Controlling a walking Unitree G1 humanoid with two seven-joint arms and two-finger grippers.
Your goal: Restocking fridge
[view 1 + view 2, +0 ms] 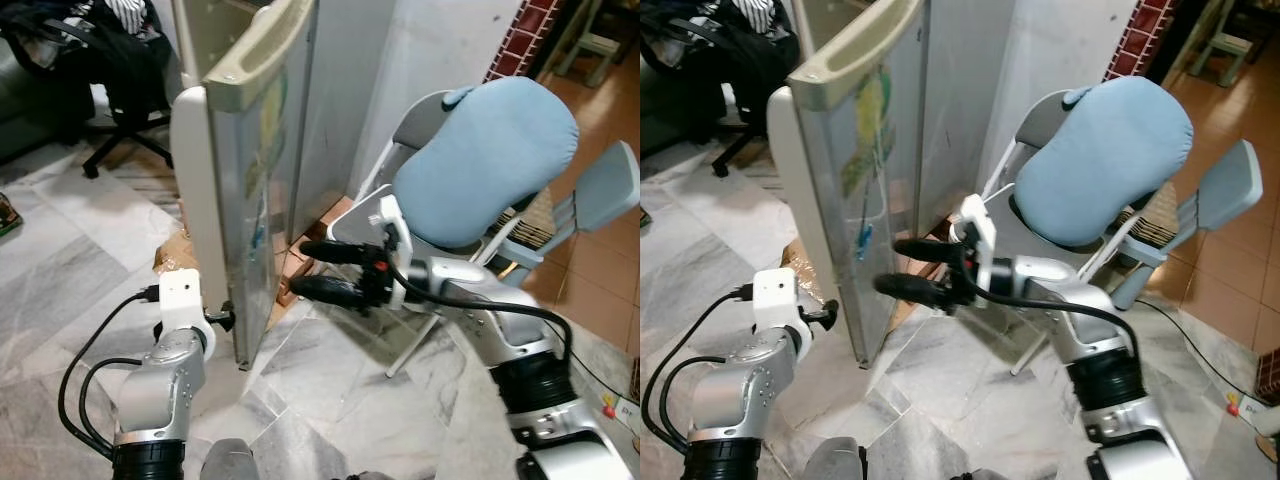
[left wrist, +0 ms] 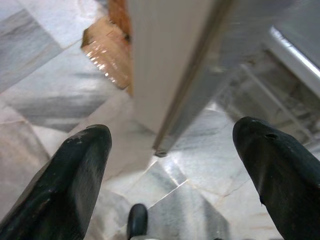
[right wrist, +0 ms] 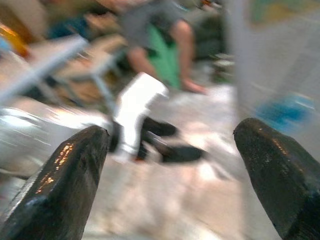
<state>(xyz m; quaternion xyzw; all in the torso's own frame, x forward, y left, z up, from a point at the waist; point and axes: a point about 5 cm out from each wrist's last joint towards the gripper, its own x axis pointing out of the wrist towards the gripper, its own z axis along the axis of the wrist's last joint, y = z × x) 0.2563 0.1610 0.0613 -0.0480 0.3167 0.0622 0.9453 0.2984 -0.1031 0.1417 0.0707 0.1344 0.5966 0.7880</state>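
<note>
The fridge door (image 1: 245, 180) stands open, seen edge-on, grey-white with stickers on its face. My left gripper (image 1: 225, 320) is low at the door's bottom edge; in the left wrist view its fingers (image 2: 75, 170) are open, with the door's lower corner (image 2: 160, 145) between them. My right gripper (image 1: 310, 268) reaches in from the right at mid height, just off the door's face. It is open with nothing between its fingers (image 3: 65, 175). The right wrist view is blurred.
A folding chair with a blue cushion (image 1: 480, 160) stands close on the right, behind my right arm. A plastic-wrapped brown package (image 1: 170, 255) lies on the marble floor by the fridge. An office chair draped in black clothes (image 1: 110, 60) stands far left. A person's legs (image 3: 175, 40) show beyond.
</note>
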